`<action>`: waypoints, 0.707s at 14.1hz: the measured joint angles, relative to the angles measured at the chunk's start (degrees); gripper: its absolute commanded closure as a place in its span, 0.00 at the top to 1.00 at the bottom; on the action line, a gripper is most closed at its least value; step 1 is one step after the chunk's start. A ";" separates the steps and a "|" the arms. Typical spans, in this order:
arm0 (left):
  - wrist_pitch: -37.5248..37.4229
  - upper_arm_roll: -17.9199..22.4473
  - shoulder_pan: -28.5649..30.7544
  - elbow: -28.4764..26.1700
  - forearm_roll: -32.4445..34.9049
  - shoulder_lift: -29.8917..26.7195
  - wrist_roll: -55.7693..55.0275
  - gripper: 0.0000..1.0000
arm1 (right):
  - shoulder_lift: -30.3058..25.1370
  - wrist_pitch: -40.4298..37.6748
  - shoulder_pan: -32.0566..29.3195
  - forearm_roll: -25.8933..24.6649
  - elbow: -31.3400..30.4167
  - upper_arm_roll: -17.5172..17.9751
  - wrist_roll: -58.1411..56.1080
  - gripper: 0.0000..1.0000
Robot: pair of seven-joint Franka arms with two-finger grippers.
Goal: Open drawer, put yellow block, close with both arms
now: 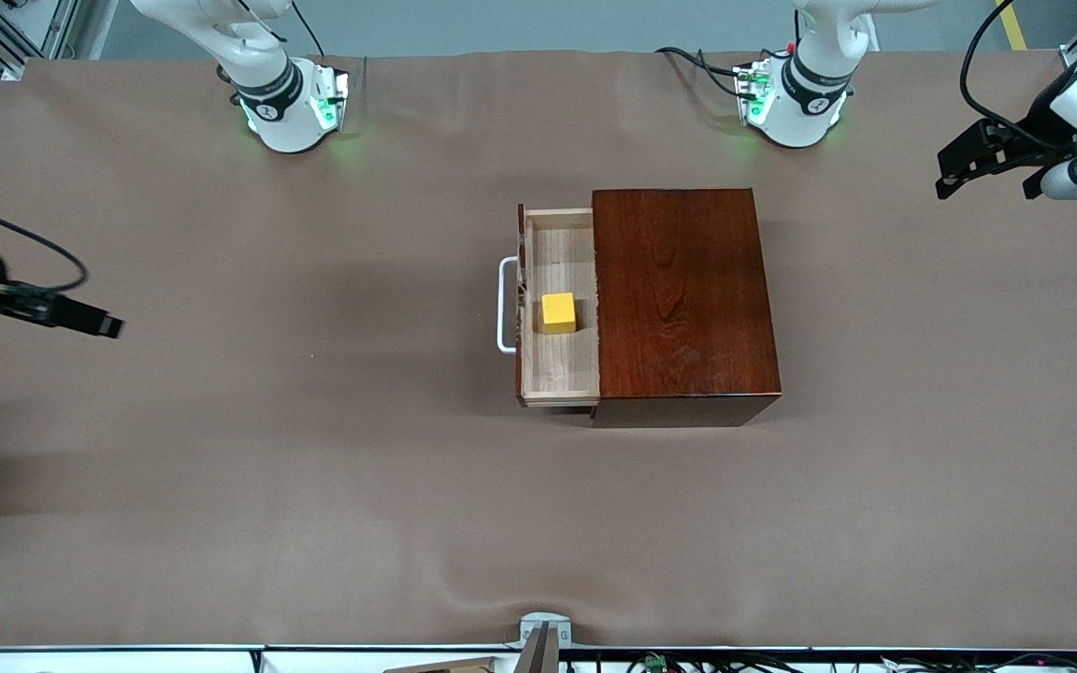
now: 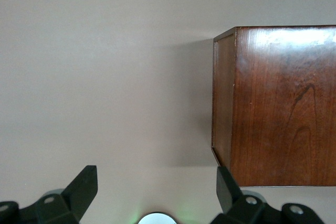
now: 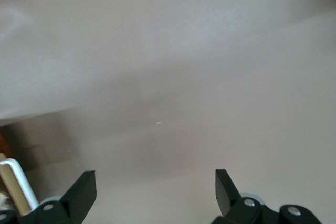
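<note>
The dark mahogany box (image 1: 683, 299) stands mid-table with its drawer (image 1: 557, 374) pulled out toward the right arm's end. The yellow block (image 1: 558, 313) lies in the drawer's pale-wood tray. The white bar handle (image 1: 505, 305) is on the drawer front and also shows in the right wrist view (image 3: 17, 182). My left gripper (image 1: 984, 187) is open and empty, up over the left arm's end of the table, apart from the box; its wrist view shows the gripper (image 2: 156, 182) and the box (image 2: 278, 103). My right gripper (image 1: 90, 320) is open and empty (image 3: 155, 182) over the right arm's end, well away from the handle.
A brown cloth (image 1: 314, 486) covers the table. The two arm bases (image 1: 295, 112) (image 1: 796, 103) stand along the edge farthest from the front camera. A metal clamp (image 1: 543, 634) sits at the nearest table edge.
</note>
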 measured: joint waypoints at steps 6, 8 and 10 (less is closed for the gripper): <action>-0.11 -0.01 0.00 0.06 0.00 0.00 0.00 1.00 | -5.91 -2.25 -0.79 -7.27 -0.77 0.13 -13.58 1.00; -0.13 -0.02 0.00 0.06 0.00 0.00 0.06 1.00 | -8.14 -2.23 -0.79 -7.32 -3.87 0.20 -14.33 1.00; -0.13 -0.02 0.00 0.07 0.00 -0.01 0.36 1.00 | -10.25 -1.22 -0.79 -7.32 -7.63 0.60 -14.86 1.00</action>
